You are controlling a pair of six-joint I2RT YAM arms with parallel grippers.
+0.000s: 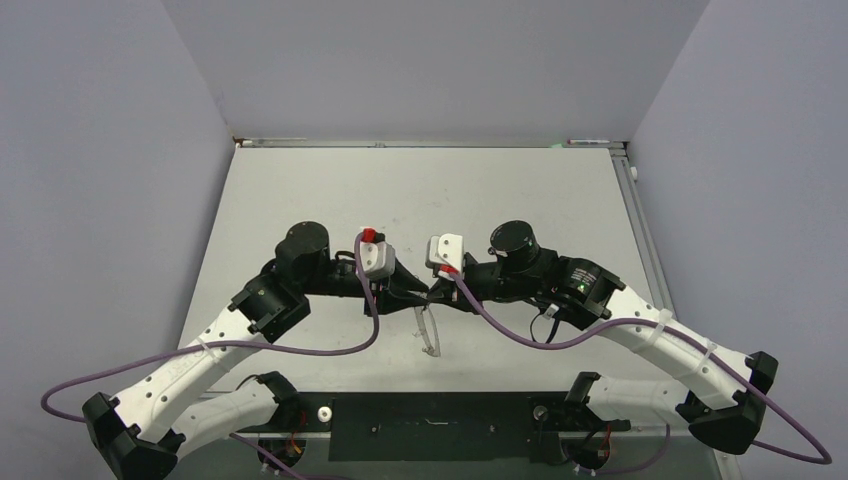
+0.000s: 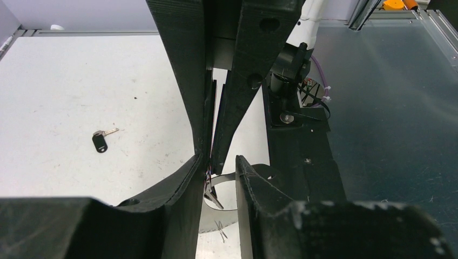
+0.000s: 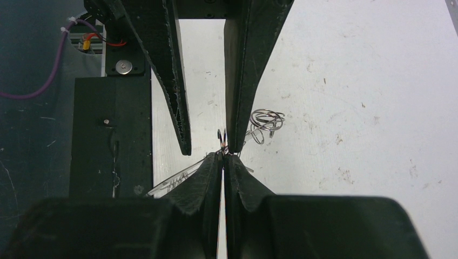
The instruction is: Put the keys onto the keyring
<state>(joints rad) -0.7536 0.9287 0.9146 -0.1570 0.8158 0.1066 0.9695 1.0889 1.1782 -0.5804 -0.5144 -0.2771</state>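
Right gripper (image 3: 222, 155) fingers pressed together, pinching the rim of the large thin grey metal keyring (image 2: 226, 176). Left gripper (image 2: 219, 161) fingers spread around that rim. Small black-headed silver key (image 2: 100, 141) lies on the table (image 2: 65, 81).

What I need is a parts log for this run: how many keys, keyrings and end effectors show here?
Keys: 1, lying on the table; a second cannot be made out.
Keyring: 1, a thin grey hoop.
End effectors: 2, the left end effector and the right end effector.
Total: 4.
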